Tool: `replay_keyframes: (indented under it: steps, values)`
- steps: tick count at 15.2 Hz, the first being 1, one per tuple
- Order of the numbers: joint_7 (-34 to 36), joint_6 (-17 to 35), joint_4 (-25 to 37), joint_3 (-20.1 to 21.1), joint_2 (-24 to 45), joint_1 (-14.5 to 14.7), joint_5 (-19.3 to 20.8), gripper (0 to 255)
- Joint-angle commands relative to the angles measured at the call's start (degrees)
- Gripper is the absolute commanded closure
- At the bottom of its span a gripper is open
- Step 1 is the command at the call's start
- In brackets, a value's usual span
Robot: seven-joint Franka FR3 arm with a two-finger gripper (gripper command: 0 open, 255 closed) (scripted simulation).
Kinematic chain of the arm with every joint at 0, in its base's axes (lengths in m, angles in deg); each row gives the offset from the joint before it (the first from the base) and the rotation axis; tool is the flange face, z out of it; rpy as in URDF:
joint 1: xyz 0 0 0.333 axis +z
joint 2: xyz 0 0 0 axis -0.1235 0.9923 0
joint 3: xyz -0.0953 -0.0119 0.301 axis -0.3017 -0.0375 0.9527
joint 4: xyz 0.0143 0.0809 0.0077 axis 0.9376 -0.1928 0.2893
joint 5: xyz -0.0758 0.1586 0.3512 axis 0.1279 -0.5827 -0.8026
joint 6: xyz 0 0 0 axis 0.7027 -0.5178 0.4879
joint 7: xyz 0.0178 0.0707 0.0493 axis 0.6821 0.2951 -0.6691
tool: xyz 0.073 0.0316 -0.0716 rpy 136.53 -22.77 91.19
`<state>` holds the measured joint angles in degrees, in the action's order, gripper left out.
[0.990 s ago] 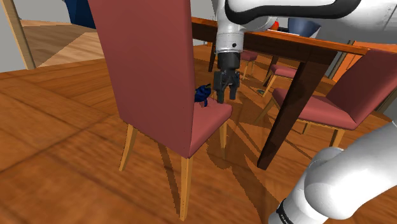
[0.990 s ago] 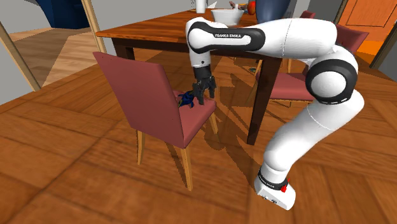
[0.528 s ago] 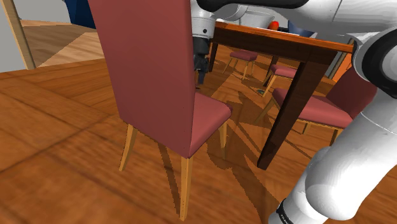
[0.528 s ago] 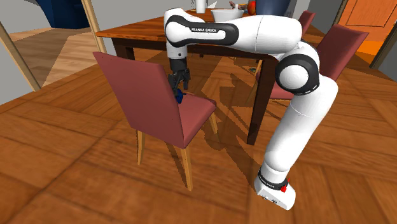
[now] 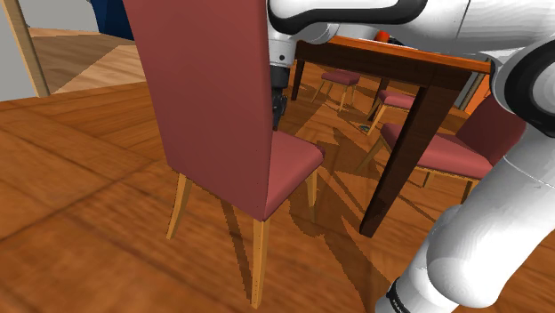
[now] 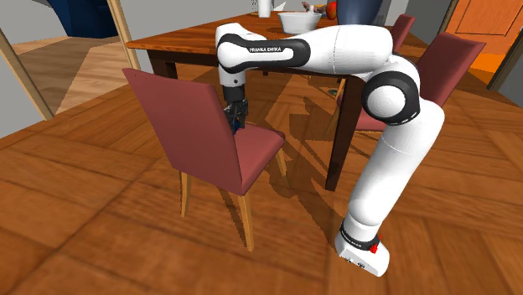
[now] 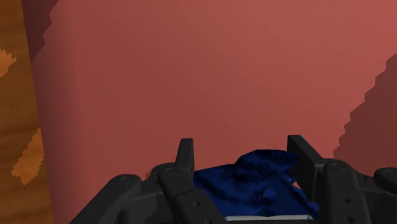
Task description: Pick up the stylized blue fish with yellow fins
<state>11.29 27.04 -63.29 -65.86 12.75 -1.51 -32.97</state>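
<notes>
- The blue fish lies on the seat of the red chair, toward the back of the seat and close to the backrest.
- The gripper hangs low over that part of the seat, pointing straight down. Its fingers are spread, one on each side of the fish, and the fish takes up nearly the whole gap between them.
- In the shoulder view the tall backrest hides most of the gripper. That view gives no help on how near the fingers are to the seat.
- The fish looks small and light, so weight should be no trouble. Its surface is lumpy and uneven, with thin parts sticking out at the edges.
- The thick middle of the body is probably the safest place to grip. A fin or the tail could slip out or twist.
- The seat looks padded, so the fish may tilt if the fingers press it down rather than in from the sides.
</notes>
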Motion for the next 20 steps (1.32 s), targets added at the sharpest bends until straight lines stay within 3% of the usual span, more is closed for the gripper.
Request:
replay_keyframes:
  steps: [1,9,20]
  values:
    - [0.0,0.1,-0.1,0.0,0.0,0.0,0.0,255]
    - [0.0,0.2,-0.3,0.0,-0.1,0.0,0.0,255]
    - [1.0,-8.5,10.3,-0.1,1.7,0.0,0.1,255]
